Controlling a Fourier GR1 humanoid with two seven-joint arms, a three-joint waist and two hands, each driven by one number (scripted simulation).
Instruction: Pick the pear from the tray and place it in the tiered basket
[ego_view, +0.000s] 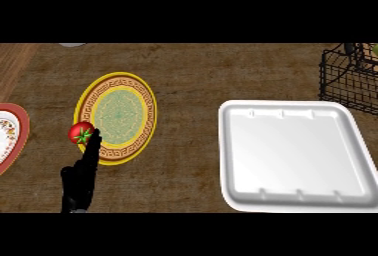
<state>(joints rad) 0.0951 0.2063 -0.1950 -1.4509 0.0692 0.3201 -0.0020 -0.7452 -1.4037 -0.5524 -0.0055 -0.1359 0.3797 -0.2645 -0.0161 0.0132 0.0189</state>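
Note:
The white tray (295, 157) lies at the right of the counter with nothing in it. The black wire tiered basket (347, 80) stands at the far right corner, partly cut off by the view's edge. A small greenish thing (374, 49) shows inside it at the very edge; I cannot tell whether it is the pear. My left hand (80, 182) rises from the lower left, open, with its straight fingers reaching up beside a red tomato (80, 132). My right hand shows nowhere.
A yellow plate with a green patterned middle (118, 117) lies left of centre, the tomato at its left rim. A red-rimmed plate (18, 135) is cut off at the far left. A grey object (71, 44) peeks in at the top.

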